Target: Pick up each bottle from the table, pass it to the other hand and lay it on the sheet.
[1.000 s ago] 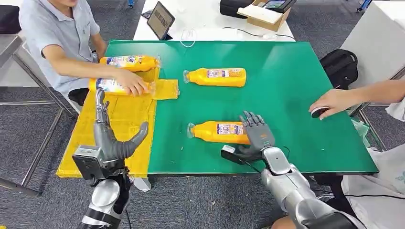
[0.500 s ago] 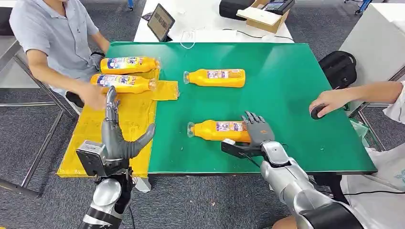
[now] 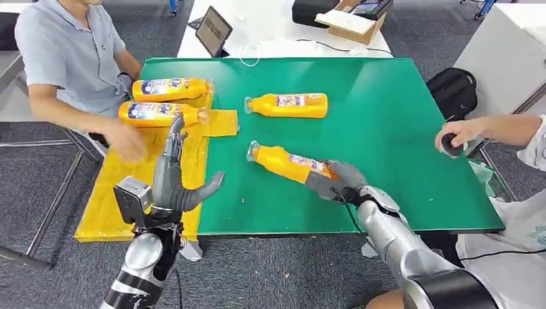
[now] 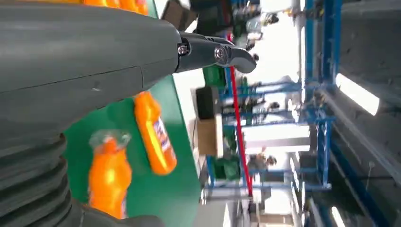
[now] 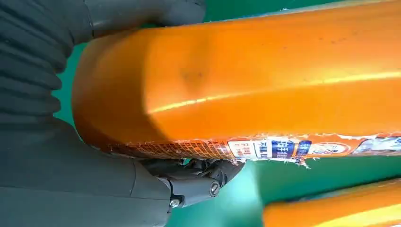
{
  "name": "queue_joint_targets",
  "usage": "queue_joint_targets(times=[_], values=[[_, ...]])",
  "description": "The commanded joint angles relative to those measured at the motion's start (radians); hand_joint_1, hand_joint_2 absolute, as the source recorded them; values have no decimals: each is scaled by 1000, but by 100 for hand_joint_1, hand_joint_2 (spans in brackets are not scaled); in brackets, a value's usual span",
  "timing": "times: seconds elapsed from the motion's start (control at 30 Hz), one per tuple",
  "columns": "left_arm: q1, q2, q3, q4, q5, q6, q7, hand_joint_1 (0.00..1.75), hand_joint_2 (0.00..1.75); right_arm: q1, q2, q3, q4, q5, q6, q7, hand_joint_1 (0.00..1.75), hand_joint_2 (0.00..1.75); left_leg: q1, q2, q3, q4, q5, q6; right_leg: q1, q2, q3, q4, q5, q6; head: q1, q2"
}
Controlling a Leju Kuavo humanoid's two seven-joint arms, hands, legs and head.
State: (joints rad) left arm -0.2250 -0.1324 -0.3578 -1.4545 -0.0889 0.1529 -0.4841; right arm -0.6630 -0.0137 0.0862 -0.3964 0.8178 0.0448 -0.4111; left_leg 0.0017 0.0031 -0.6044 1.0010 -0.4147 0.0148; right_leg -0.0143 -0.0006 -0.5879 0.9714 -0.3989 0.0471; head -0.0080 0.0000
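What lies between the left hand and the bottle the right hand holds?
Head view: bare green table only between the left hand and the held bottle.

This looked like a robotics lab or test hall, since a green table (image 3: 386, 116) stood on grey carpet beside a white desk (image 3: 270, 32) carrying a tablet (image 3: 214, 30), cables and a cardboard box (image 3: 351, 22), with blue metal racking (image 4: 317, 94) and strip lights behind.

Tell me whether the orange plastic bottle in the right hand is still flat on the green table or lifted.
Partly lifted: the right hand grips the orange plastic bottle at its base, which sits raised and angled; whether its cap end touches the green table is unclear.
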Motion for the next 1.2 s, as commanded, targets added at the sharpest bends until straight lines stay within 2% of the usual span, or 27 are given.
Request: queue_joint_targets(times=[0.03,0.13,0.2,0.3,0.37,0.43,0.53,0.63,0.7,0.73,0.83,0.97,1.03,1.2], values=[[-61,49,-62,118,14,-40,1,0,175,87,33,-105,47,-99,105,-78,175,175,1,-4,3,-2,1,-1,2,-4,4,-3,0,-2,0,0],[-4,47,-35,80,27,-36,0,0,175,146,86,-169,-52,-262,97,-186,175,175,2,-1,4,-2,0,-1,2,-2,5,-2,0,-2,0,0],[45,14,11,93,120,-44,44,0,175,230,151,-221,-220,-446,88,-210,175,175,2,0,5,-3,0,-1,2,-1,5,-3,0,-3,0,0],[83,-37,31,150,166,46,38,0,175,397,212,-179,-545,-634,-83,-187,175,175,2,2,5,-4,-1,-1,1,1,6,-3,0,-3,0,0],[125,-37,-2,159,235,6,70,0,175,486,214,-115,-689,-674,-189,-194,175,175,2,0,4,-3,-2,-2,2,0,5,-2,-2,-3,0,0],[146,-20,-39,163,241,-23,64,0,175,506,195,-74,-716,-705,-205,-190,175,175,1,-3,-1,-2,-2,-1,1,-2,1,0,-4,-2,0,0],[168,26,-122,187,250,-181,76,0,175,485,192,-65,-701,-831,-133,-207,175,175,1,-6,-7,-2,-3,-1,0,-3,-3,0,-4,-2,0,0],[159,36,-165,227,211,-234,72,0,175,447,197,-50,-679,-828,-186,-248,175,175,0,-4,-9,-1,-3,0,0,-2,-5,1,-4,-2,0,0],[141,21,-171,246,170,-211,57,0,175,432,192,7,-663,-778,-213,-252,175,175,-1,-5,-14,-1,-1,0,-1,-2,-10,1,-2,-1,0,0],[134,18,-170,247,164,-206,54,0,175,427,192,25,-650,-760,-224,-252,175,175,-1,-4,-11,0,-3,-1,-1,-2,-7,1,-4,-2,0,0],[100,10,-152,226,140,-164,26,0,175,396,177,187,-529,-622,-199,-261,175,175,0,-4,-14,-1,-1,0,-1,-2,-10,0,-2,-2,0,0],[67,2,-141,203,115,-118,5,0,175,366,193,262,-417,-582,-192,-287,175,175,1,-3,-11,0,-2,-1,1,-1,-8,0,-3,-3,0,0],[55,-5,-135,192,138,-122,12,0,175,357,205,304,-380,-543,-227,-287,175,175,1,-5,-13,-1,-1,0,1,-3,-10,0,-2,-2,0,0],[56,-8,-139,188,141,-121,14,0,175,354,215,312,-370,-541,-236,-287,175,175,2,-4,-12,0,-2,0,1,-3,-8,1,-3,-2,0,0]])
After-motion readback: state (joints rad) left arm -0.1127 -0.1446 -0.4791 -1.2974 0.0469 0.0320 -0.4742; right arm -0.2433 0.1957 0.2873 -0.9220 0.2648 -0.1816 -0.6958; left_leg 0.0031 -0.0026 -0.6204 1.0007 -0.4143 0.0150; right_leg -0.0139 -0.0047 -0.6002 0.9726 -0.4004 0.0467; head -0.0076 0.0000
